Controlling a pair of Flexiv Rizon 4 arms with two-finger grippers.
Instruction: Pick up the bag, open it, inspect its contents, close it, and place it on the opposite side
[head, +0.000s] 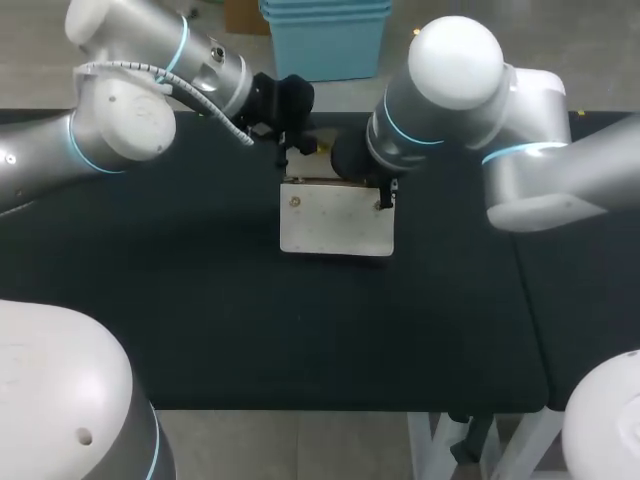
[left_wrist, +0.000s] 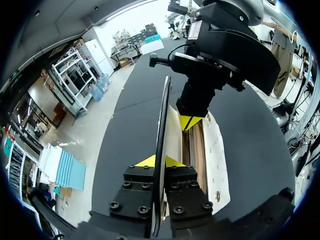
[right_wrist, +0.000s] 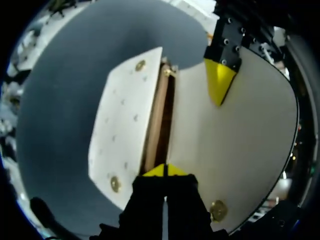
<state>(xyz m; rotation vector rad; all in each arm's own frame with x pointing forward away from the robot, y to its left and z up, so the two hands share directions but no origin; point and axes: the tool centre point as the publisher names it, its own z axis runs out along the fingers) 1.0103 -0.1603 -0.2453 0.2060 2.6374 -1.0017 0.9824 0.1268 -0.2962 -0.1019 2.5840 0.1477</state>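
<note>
A cream bag (head: 335, 220) with brass snaps stands upright on the black table. Its flap (left_wrist: 162, 125) stands up edge-on, and my left gripper (left_wrist: 160, 161) is shut on it from both sides. In the head view that gripper (head: 295, 150) sits at the bag's far left corner. My right gripper (head: 385, 195) is at the far right corner, shut, with its tips (right_wrist: 165, 170) at the bag's brown-lined mouth (right_wrist: 157, 115). Whether it pinches an edge I cannot tell. The raised flap (right_wrist: 240, 145) fills the space beside it, with a left fingertip (right_wrist: 219, 85) on it.
The black table (head: 200, 330) spreads around the bag on all sides. A seam (head: 522, 300) splits off a second panel on the right. The table's front edge (head: 340, 408) runs across the near side. Both arms crowd the far side above the bag.
</note>
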